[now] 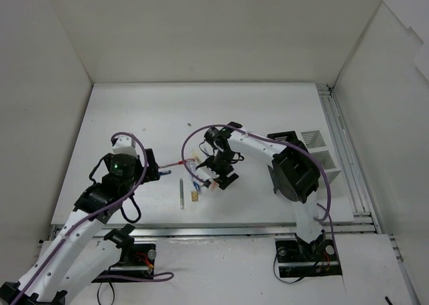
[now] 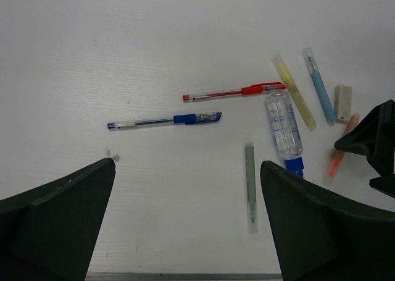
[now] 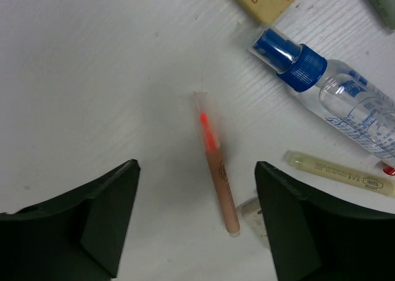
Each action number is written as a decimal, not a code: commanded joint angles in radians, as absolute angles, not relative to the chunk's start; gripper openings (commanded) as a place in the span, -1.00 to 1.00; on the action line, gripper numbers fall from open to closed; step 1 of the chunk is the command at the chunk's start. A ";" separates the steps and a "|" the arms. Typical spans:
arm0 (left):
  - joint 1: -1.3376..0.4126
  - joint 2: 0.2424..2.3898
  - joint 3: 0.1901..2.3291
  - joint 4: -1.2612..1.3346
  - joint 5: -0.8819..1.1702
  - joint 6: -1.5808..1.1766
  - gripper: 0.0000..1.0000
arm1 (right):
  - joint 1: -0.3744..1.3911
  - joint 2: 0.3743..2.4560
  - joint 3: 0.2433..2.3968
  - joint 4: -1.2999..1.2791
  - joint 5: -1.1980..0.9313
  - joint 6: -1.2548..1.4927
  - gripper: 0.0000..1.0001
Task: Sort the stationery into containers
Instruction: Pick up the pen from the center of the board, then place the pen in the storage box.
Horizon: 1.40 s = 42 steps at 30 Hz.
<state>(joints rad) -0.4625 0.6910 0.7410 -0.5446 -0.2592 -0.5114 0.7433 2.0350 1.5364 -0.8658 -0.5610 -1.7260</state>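
One target: orange pen [image 3: 216, 170], lying flat at centre of the right wrist view, clear cap toward the top.
Right gripper [image 3: 196, 188]: fingers apart, one on each side of the pen, not touching it.
Left gripper [image 2: 188, 167]: fingers wide apart, holding nothing.
Handling: judged light, stiff, smooth, likely to roll; you should pinch mid-barrel, squarely.
Neighbour: spray bottle [image 3: 333, 89], upper right; keep clear.

A white table [image 1: 201, 110] sits inside tall white walls [image 1: 221, 30]. Silver rails [image 1: 337, 114] run along the table's right edge.
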 commanded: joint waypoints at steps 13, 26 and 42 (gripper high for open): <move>-0.454 0.692 0.733 -0.535 -0.296 -0.551 0.99 | 0.790 2.054 1.427 -0.643 -0.454 -1.535 -0.38; -0.454 0.678 0.715 -0.515 -0.299 -0.540 0.99 | 0.845 1.884 1.345 -0.655 -0.474 -1.513 -1.00; -0.454 0.632 0.749 -0.474 -0.284 -0.480 0.99 | 0.468 1.597 1.547 -0.170 -0.889 -0.660 -1.00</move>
<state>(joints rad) -0.4625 0.6357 0.6960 -0.5335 -0.2813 -0.5053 0.5060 1.6386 1.5898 -0.4732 -0.8494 -1.0657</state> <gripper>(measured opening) 0.996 0.118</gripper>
